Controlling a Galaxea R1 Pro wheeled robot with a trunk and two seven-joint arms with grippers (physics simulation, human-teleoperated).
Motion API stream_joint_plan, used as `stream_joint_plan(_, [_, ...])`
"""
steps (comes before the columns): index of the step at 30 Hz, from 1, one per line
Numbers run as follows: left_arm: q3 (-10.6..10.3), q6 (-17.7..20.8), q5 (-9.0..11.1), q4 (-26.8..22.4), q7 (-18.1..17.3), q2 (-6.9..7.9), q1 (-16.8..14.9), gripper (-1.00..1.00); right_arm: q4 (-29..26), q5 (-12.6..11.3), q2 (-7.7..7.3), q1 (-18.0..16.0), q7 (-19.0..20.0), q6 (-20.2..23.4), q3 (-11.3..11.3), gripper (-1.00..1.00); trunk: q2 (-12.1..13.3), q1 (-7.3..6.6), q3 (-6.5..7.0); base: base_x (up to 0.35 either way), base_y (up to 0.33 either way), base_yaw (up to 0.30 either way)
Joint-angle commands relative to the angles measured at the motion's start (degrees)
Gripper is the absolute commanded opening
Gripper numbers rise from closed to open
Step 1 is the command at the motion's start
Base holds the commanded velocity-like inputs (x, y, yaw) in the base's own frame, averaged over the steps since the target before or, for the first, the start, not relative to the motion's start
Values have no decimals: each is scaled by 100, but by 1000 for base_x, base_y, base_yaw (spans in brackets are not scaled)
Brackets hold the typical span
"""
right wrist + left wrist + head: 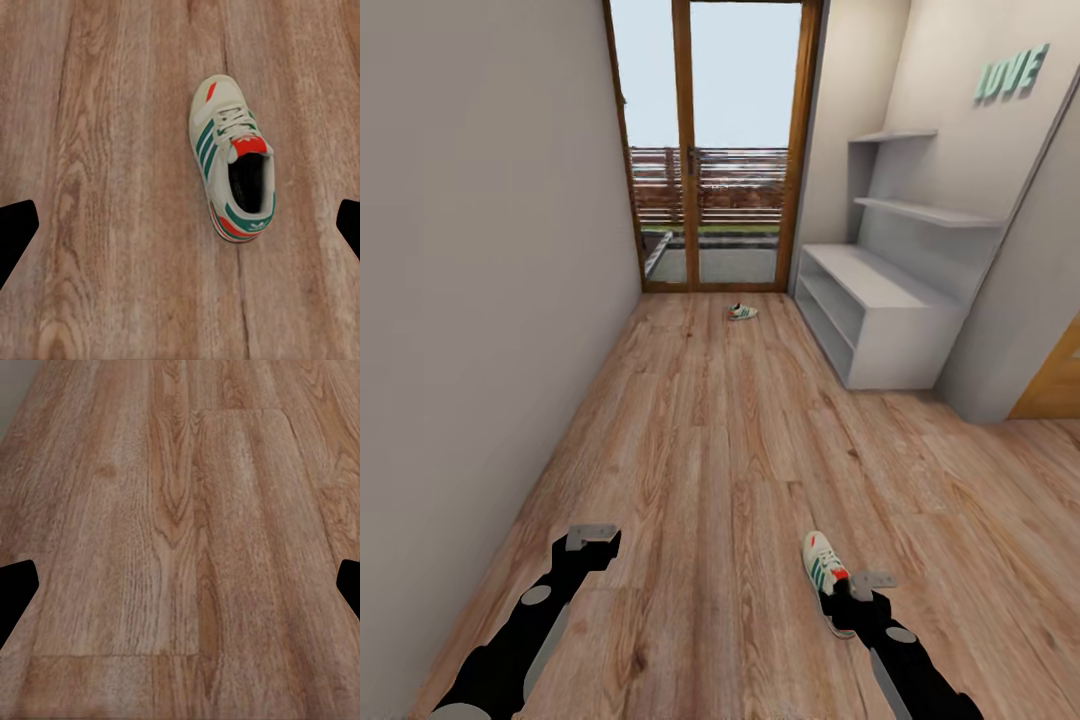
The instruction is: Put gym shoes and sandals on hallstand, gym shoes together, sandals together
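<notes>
One gym shoe [820, 566], cream with green stripes and a red tongue label, lies on the corridor floor [710, 450] close in front of me. My right gripper [868, 592] hangs over its heel end and hides that part. In the right wrist view the same gym shoe [232, 172] lies below the open right gripper [180, 229], off to one side of the gap and untouched. The other gym shoe [741, 312] lies far off by the glass door. My left gripper [592, 540] is open over bare planks [180, 510]. The hallstand [880, 300] stands at the right wall. The sandals are out of view.
A grey wall [480, 300] runs along the left of the corridor. A wood-framed glass door [710, 150] closes the far end. A grey wall corner [1010, 330] and an orange door [1055, 385] stand right of the hallstand. Open floor stretches between me and the door.
</notes>
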Motion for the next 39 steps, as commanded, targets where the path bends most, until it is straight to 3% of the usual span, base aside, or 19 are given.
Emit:
stream_joint_plan(1, [-8, 12, 27, -5, -11, 3, -2, 100, -13, -7, -1, 0, 6, 33, -2, 100, -44, 22, -32, 0, 0, 114])
stream_joint_plan(18, [-8, 12, 27, -9, -20, 3, -9, 100, -18, 8, -21, 0, 13, 19, 6, 100, -726, 395, -410, 0, 0, 37])
stream_joint_plan(39, [-17, 12, 27, -9, -21, 3, -9, 100, -32, 10, -30, 0, -5, -6, 15, 100, -1568, 856, -787, 0, 0, -264])
